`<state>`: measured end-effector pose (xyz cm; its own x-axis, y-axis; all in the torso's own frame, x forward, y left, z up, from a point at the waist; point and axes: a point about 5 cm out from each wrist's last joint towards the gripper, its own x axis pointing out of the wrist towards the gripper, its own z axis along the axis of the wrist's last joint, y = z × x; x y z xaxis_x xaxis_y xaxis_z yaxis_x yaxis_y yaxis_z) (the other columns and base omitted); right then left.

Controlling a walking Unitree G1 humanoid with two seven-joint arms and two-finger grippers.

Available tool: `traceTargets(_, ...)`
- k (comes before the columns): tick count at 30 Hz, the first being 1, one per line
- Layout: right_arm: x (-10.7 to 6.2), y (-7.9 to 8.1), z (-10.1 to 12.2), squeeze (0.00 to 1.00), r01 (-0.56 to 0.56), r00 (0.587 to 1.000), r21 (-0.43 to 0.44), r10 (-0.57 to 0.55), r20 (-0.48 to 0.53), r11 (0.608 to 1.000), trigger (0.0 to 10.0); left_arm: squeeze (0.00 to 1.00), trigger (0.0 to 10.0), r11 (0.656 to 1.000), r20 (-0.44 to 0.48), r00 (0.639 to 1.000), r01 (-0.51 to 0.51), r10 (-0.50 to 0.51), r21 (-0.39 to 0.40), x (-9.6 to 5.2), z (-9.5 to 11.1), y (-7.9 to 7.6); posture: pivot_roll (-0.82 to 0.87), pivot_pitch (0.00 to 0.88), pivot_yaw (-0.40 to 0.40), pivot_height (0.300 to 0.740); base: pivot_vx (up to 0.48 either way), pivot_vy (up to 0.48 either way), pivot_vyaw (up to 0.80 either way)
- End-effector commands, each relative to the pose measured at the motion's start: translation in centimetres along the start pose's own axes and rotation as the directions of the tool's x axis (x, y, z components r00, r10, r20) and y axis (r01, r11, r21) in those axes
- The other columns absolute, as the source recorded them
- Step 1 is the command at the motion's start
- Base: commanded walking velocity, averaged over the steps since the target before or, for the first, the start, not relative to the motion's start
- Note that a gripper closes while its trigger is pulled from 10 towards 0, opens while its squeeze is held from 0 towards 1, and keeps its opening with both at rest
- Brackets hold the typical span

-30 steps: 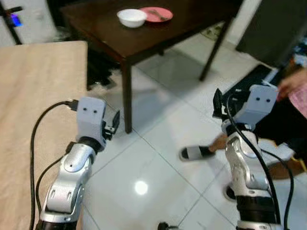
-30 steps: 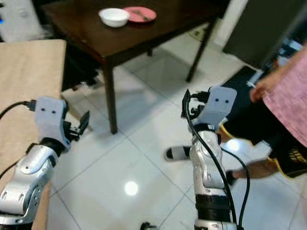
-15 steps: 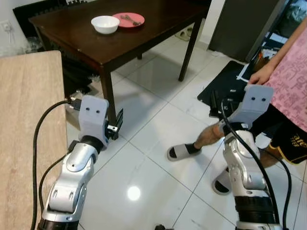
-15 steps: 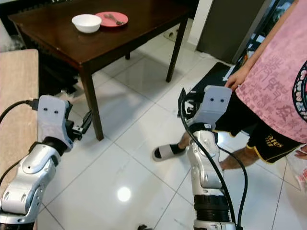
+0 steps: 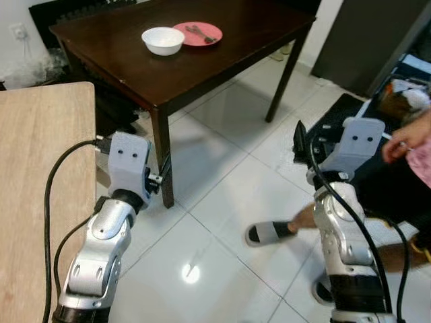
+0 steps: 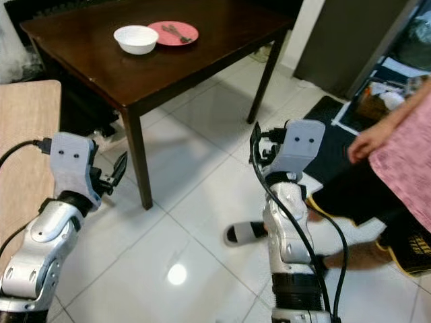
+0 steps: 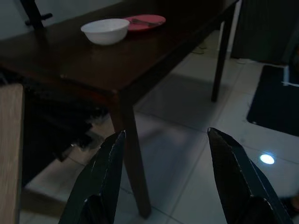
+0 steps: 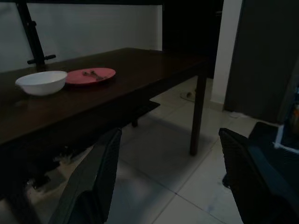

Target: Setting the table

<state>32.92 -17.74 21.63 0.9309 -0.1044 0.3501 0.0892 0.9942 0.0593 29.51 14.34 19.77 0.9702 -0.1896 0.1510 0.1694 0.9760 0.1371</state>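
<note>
So I've got both arms raised over the tile floor [image 5: 222, 202]. The left gripper [image 7: 163, 182] has its fingers spread wide with nothing between them, and the right gripper [image 8: 170, 179] is the same, wide apart and empty.

The dark wooden table [image 5: 222, 47] sits ahead of both claws, well apart from them, and its near corner leg is just past the left gripper. On its far part there's a white bowl [image 5: 163, 40] and right beside it a pink plate [image 5: 198, 33], close enough that I can't tell if they touch. The bowl looks empty from here. The plate has something small and dark lying on it, maybe cutlery, too small for me to tell.

A light wooden counter [image 5: 34, 175] is beside my left arm. A person in a pink top stands off to the right of the right gripper, with a hand [image 6: 369, 141] near it and a sandalled foot [image 5: 269, 233] on the tiles.
</note>
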Motion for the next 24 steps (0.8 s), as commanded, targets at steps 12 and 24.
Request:
traceTargets(12,-0.27,-0.74,-0.38,0.00,0.029,1.000,-0.007,-0.029,-0.009,1.000,10.0,0.00,10.0,1.000,-0.016,1.000,0.008,-0.008,0.002,-0.12,-0.51,-0.24,0.06,0.110,0.040,0.740,0.480,0.000,0.00)
traceTargets(24,-0.34,-0.78,-0.42,0.00,0.031,0.999,-0.004,-0.031,-0.011,1.000,10.0,0.00,10.0,1.000,-0.017,1.000,0.009,-0.009,0.002,-0.10,-0.56,-0.35,0.06,0.113,0.042,0.740,0.452,0.000,0.00)
